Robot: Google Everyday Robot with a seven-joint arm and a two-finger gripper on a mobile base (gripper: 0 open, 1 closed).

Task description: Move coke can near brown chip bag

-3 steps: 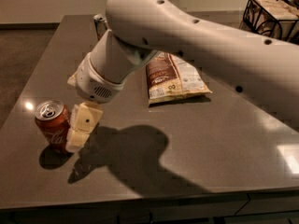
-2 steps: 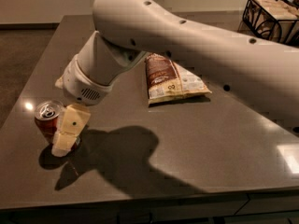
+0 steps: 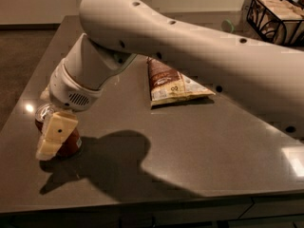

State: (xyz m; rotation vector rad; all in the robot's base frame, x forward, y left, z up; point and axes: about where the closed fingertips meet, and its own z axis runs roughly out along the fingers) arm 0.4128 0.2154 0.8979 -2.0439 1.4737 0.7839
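Observation:
The coke can [image 3: 71, 145], red with a silver top, stands upright near the table's front left corner. My gripper [image 3: 53, 136] is down at the can, its cream part covering the can's near left side. The big white arm reaches across the view from the right above it. The brown chip bag [image 3: 172, 83], brown and cream-white with a white label panel, lies flat in the middle of the table, well to the right of and behind the can.
The dark grey table [image 3: 204, 146] has its front edge along the bottom and its left edge close to the can. A black wire basket [image 3: 276, 14] stands at the back right. The arm's shadow falls on the table in front.
The arm has swung left. The gripper went from the can's right side to right against it, now covering much of the can. The can and bag have not moved.

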